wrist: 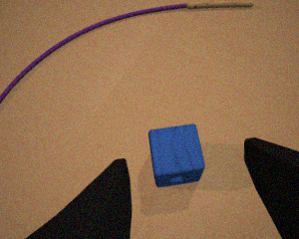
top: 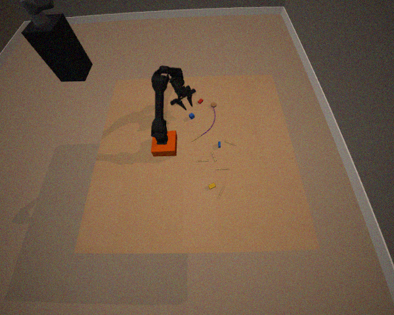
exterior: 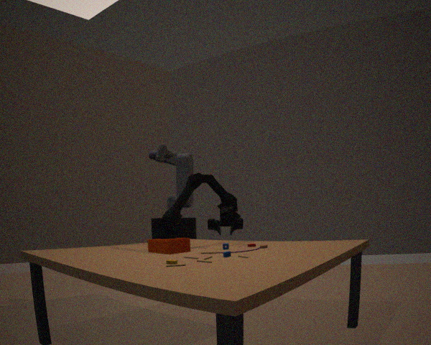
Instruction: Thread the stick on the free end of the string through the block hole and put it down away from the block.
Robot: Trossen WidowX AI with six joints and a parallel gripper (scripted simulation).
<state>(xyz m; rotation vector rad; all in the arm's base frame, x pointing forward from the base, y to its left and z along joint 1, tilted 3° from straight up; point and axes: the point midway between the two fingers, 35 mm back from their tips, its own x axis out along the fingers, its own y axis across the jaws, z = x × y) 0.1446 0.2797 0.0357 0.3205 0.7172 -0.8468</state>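
Observation:
The blue block (top: 191,115) (exterior: 225,246) (wrist: 176,149) stands on the table; its hole shows in the lower face in the wrist view. My gripper (top: 188,107) (exterior: 225,234) is open and empty above the block, with one fingertip to each side of it in the wrist view and a gap on both sides. The purple string (top: 215,118) (wrist: 80,33) curves from the round wooden button (top: 213,104) (exterior: 263,246) to the thin stick (top: 196,138) (exterior: 208,253) (wrist: 221,6). The stick lies on the table, apart from the block. The string is outside the block.
A red piece (top: 200,100) (exterior: 251,245) lies between gripper and button. A smaller blue piece (top: 219,144) (exterior: 227,254), several loose sticks and a yellow piece (top: 211,186) (exterior: 171,261) lie farther off. An orange box (top: 163,149) (exterior: 169,246) is at the arm's base.

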